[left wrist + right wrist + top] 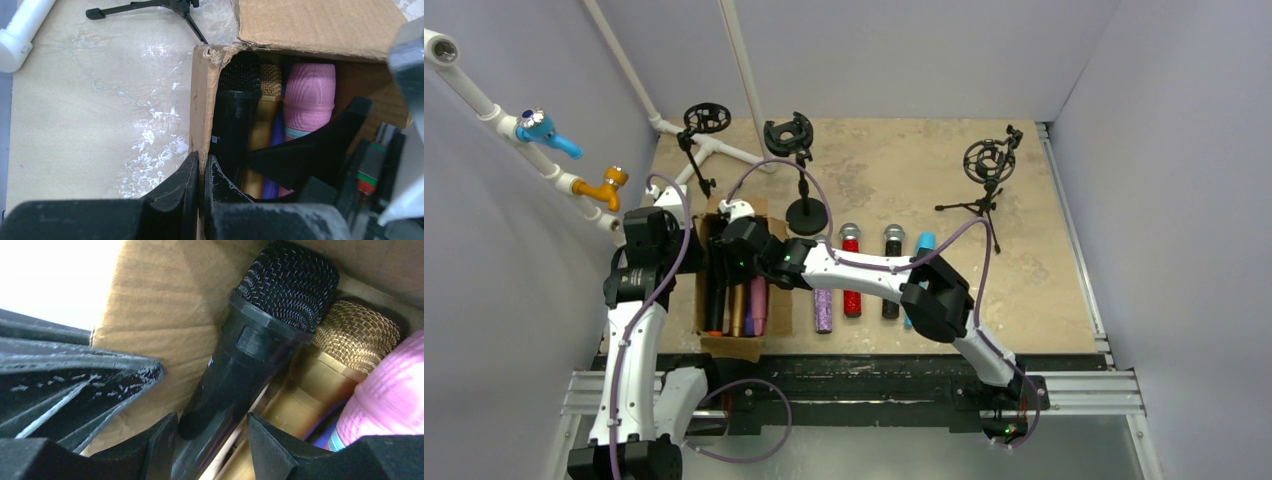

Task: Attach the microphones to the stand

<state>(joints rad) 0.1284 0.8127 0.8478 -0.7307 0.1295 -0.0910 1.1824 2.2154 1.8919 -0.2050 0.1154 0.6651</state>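
Observation:
A cardboard box (707, 338) at the left holds a black microphone (235, 115), a gold one (267, 100), a pink one (309, 95) and a purple one under them. My left gripper (201, 162) is shut on the box's left wall (201, 100). My right gripper (211, 417) reaches down into the box, open, its fingers either side of the black microphone's (250, 355) handle with a gap on the gold microphone's (350, 335) side. Three stands are at the back: left (706, 120), middle (789, 135) and right (989, 165).
On the table right of the box lie a glittery purple microphone (823, 305), a glittery red one (851, 275), a black one (892, 275) and a blue one (921, 245). White pipes (484, 105) with valves run along the left wall.

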